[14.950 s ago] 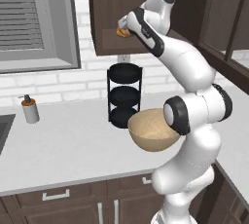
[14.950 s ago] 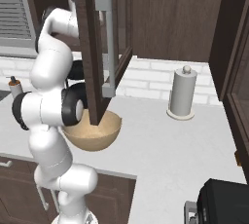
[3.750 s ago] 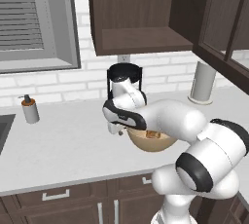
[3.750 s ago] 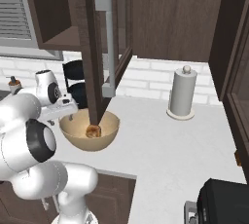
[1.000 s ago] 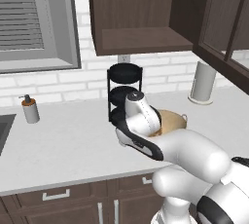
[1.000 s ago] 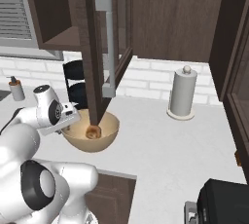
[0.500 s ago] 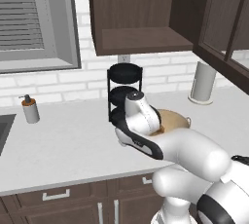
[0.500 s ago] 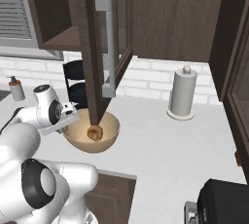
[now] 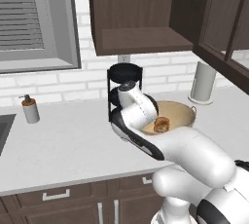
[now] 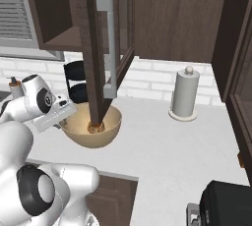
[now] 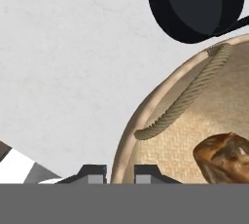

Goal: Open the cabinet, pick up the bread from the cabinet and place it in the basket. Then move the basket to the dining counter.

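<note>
The tan basket (image 9: 181,113) is lifted just off the counter below the open cabinet (image 9: 141,13), with the bread (image 9: 161,124) lying inside it. In the hand view my gripper (image 11: 120,173) has one fingertip on each side of the basket's rim (image 11: 141,111) and is shut on it, close to a loop handle (image 11: 189,94); the bread (image 11: 226,155) lies just inside. From the right base view the gripper (image 10: 68,114) is at the basket's (image 10: 91,136) left rim, and the bread (image 10: 93,127) is partly hidden behind the open cabinet door (image 10: 101,43). The dining counter is out of view.
A black three-tier rack (image 9: 125,74) stands just behind the basket by the wall. A paper towel roll (image 9: 203,82) is at the back right and a soap dispenser (image 9: 30,109) at the left near the sink edge. The open door hangs above the basket.
The fingers have closed in on the basket's rim. The arm has come down from the cabinet, the bread has gone into the basket, and the basket has been lifted slightly.
</note>
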Robot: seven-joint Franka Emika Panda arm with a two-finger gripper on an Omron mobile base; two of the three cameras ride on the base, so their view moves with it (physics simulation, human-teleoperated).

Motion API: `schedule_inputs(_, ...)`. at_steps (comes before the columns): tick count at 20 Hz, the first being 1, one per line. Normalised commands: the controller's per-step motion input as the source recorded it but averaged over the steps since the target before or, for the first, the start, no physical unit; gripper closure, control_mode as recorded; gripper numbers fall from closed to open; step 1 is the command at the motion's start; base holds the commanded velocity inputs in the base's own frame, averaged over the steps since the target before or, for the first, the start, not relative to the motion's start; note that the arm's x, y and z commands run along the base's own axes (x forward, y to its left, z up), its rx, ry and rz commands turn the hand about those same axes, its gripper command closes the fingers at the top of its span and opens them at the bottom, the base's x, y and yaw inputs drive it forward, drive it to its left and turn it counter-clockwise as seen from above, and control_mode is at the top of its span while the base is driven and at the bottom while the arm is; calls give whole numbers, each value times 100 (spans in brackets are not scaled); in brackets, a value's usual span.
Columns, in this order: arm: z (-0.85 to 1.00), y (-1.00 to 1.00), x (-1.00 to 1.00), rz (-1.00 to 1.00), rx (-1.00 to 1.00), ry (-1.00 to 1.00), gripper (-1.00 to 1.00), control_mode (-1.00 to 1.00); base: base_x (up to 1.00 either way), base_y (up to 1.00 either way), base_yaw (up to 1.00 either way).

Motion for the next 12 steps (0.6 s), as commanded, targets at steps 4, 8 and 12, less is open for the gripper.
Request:
schedule_inputs(4,57,11,-27,0,-10,16,100,-100,0,0,0)
schedule_inputs(8,57,6,-36,0,0,2,100,-100,0,0,0)
schedule_inputs(12,43,0,-54,0,1,-7,100,-100,0,0,0)
